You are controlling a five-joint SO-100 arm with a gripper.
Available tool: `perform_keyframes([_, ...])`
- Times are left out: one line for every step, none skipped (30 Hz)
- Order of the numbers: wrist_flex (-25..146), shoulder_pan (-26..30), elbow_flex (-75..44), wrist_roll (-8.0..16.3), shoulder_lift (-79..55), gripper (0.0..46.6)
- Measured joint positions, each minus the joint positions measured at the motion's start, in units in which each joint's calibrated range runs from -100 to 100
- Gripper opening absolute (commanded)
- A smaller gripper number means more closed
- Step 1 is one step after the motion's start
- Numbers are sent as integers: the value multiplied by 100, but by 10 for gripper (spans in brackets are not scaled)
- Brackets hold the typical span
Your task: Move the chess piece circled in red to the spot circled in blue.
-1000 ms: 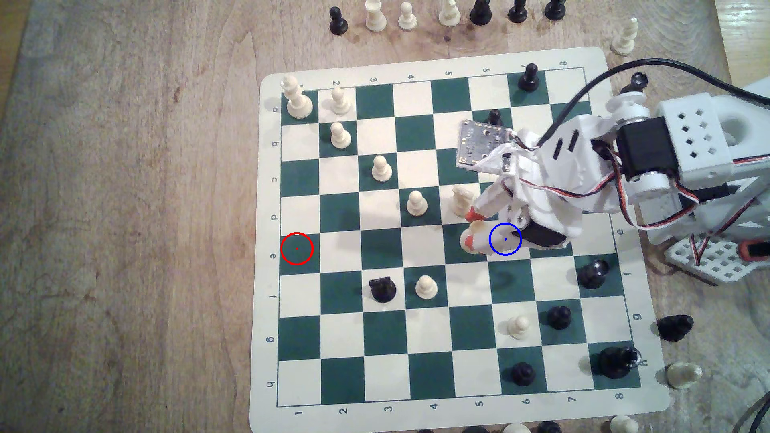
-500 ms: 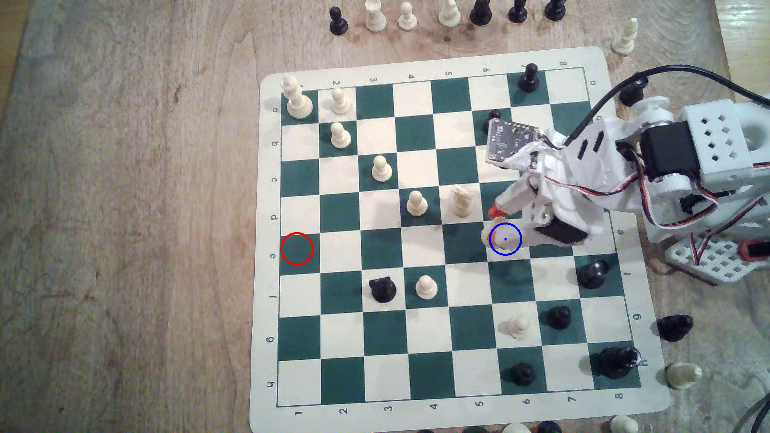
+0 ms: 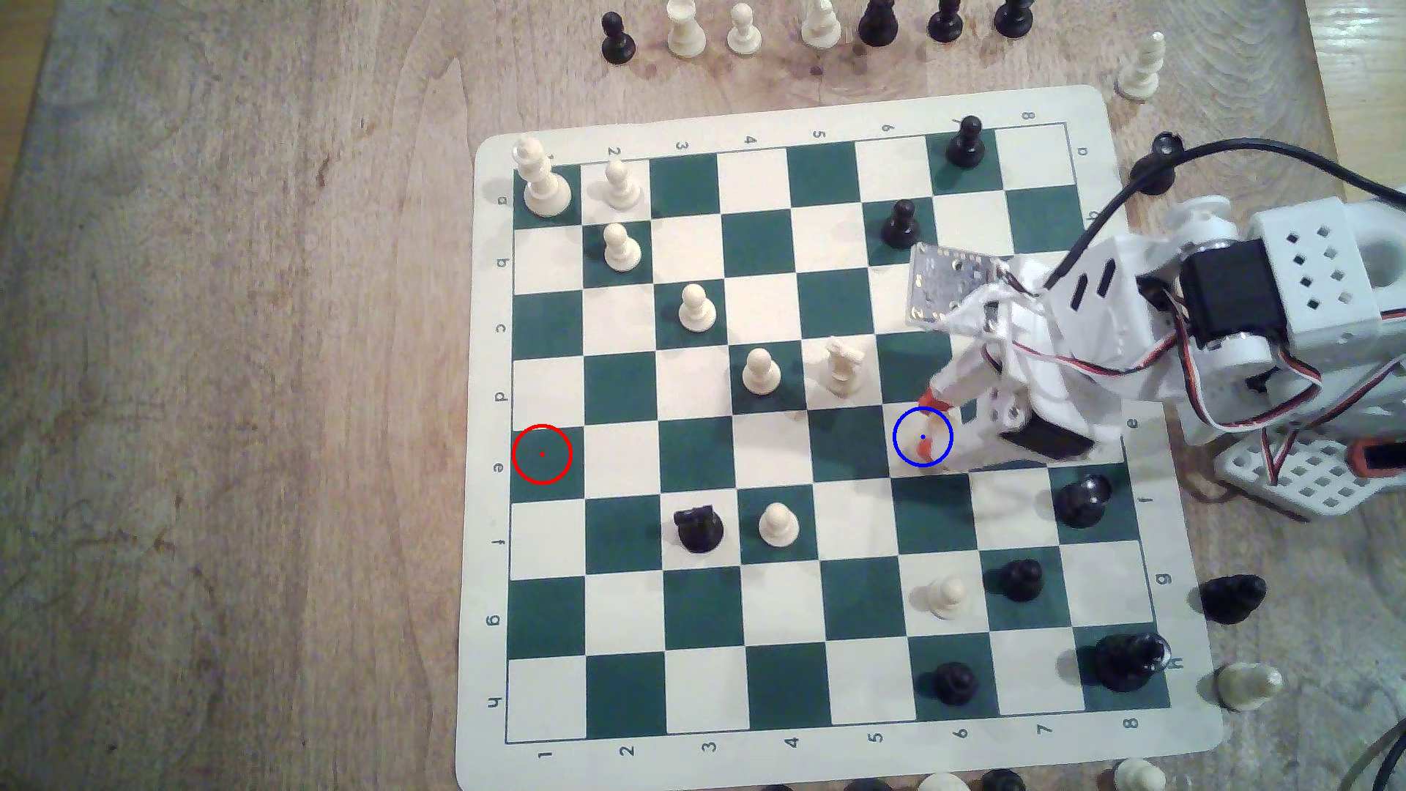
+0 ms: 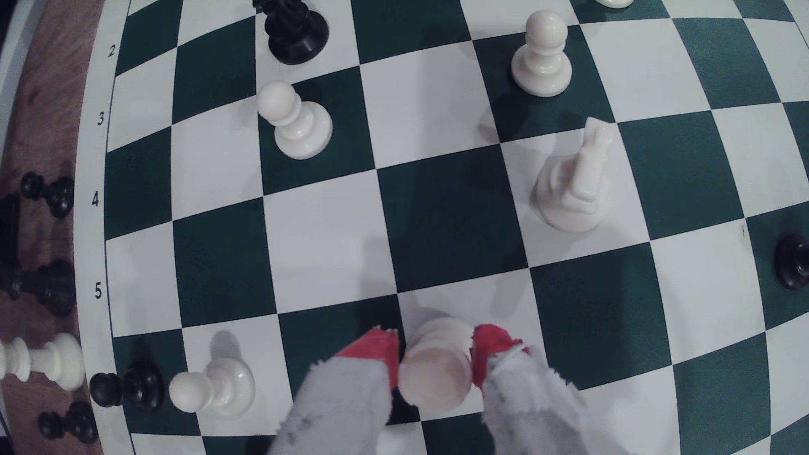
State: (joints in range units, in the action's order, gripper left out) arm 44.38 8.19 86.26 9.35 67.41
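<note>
In the wrist view the cream-white chess piece (image 4: 435, 367), stout with a blunt cup-like top, sits between my red-tipped fingers (image 4: 376, 350), over a cream square beside a dark green one. My gripper (image 4: 435, 350) is shut on it. In the exterior view my gripper (image 3: 927, 426) hangs over the blue-ringed cream spot (image 3: 907, 458), one red tip inside the ring and one just above it; the piece is mostly hidden there. I cannot tell whether its base touches the board. The red ring (image 3: 542, 454) marks a bare dark green square at the board's left edge.
A cream knight (image 3: 843, 367) stands one square diagonally up-left of the blue ring in the exterior view, with a cream pawn (image 3: 760, 371) beyond it. A black pawn (image 3: 900, 223) stands farther back, a black piece (image 3: 1080, 498) to the lower right. Spare pieces line the table around the board (image 3: 487, 532).
My gripper has carried the cream piece toward the exterior view's right, from just left of the blue ring into it, and the arm has drawn back toward its base.
</note>
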Motion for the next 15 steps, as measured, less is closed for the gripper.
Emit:
perform_keyframes([-32, 7, 27, 0, 0, 3])
perform_keyframes([-40, 15, 54, 0, 0, 3])
perform_keyframes([-56, 15, 72, 0, 0, 3])
perform_keyframes([-96, 7, 81, 0, 0, 3])
perform_keyframes([-104, 7, 81, 0, 0, 3])
perform_keyframes([-135, -7, 81, -15, 0, 3])
perform_keyframes([-167, -29, 81, -29, -8, 3])
perform_keyframes([-231, -81, 81, -59, -42, 3])
perform_keyframes([-247, -103, 81, -68, -75, 3])
perform_keyframes([-271, -118, 81, -83, -142, 3])
perform_keyframes([-295, -118, 81, -93, -218, 3])
perform_keyframes([-335, -118, 81, -117, -335, 3])
perform_keyframes([-351, -118, 81, -127, -369, 3])
perform_keyframes([-367, -118, 81, -142, -411, 3])
perform_keyframes([-375, -118, 81, -156, -461, 3])
